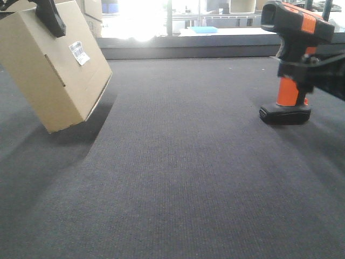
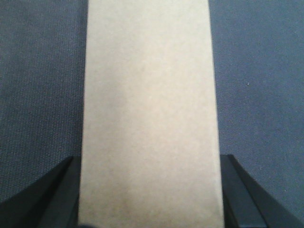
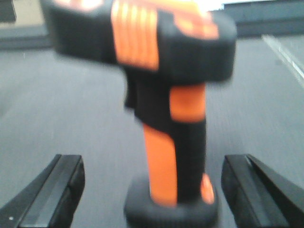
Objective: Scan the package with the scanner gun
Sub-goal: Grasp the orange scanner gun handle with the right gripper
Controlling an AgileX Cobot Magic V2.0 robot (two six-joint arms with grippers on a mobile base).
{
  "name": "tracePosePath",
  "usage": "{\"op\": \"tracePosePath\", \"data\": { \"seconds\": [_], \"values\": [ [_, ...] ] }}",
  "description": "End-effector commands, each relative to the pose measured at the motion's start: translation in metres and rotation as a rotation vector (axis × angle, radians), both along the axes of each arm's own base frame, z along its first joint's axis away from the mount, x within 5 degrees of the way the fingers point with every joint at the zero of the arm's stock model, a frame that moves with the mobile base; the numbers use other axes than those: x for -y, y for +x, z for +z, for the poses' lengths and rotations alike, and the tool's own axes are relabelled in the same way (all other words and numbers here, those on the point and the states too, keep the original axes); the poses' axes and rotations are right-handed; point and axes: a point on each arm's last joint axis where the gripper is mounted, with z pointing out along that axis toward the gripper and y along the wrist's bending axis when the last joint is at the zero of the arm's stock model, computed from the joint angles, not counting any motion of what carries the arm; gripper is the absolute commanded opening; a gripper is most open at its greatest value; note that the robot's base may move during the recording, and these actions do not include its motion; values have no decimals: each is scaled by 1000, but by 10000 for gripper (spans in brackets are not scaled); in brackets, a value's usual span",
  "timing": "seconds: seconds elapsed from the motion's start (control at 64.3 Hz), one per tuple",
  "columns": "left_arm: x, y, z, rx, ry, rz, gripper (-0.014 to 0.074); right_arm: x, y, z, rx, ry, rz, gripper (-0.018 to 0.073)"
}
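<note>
The package (image 1: 51,70), a plain tan cardboard box with a small white barcode label (image 1: 79,53), hangs tilted at the left, its low corner close to the surface. My left gripper (image 2: 149,192) is shut on the package (image 2: 149,104), with a black finger (image 1: 51,19) showing at its top. The scanner gun (image 1: 291,48) stands upright on its flat black foot at the right. My right gripper (image 3: 154,190) is open, its fingers (image 3: 61,190) wide apart on either side of the scanner gun's (image 3: 173,156) orange stem and not touching it.
A dark grey carpeted surface (image 1: 188,172) spreads between package and scanner. A low ledge (image 1: 188,51) runs along the back, with stacked cardboard boxes (image 1: 92,13) at the back left and a blue object (image 1: 205,29) beyond it. Bright glare fills the back centre.
</note>
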Motion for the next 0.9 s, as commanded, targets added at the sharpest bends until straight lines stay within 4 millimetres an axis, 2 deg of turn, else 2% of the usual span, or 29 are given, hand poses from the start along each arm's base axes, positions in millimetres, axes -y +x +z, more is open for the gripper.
{"op": "tracePosePath", "data": {
  "seconds": [0.0,0.109,0.249,0.559,0.886],
  "values": [
    [1,0,3,29,-10,3,15,-2,15,6,23,18,-5,478],
    [1,0,3,29,-10,3,15,-3,30,8,7,26,-4,478],
    [1,0,3,29,-10,3,15,-4,41,12,28,39,-9,478],
    [1,0,3,29,-10,3,15,0,47,0,22,74,-55,475],
    [1,0,3,30,-10,3,15,-1,58,11,75,80,-54,475]
  ]
}}
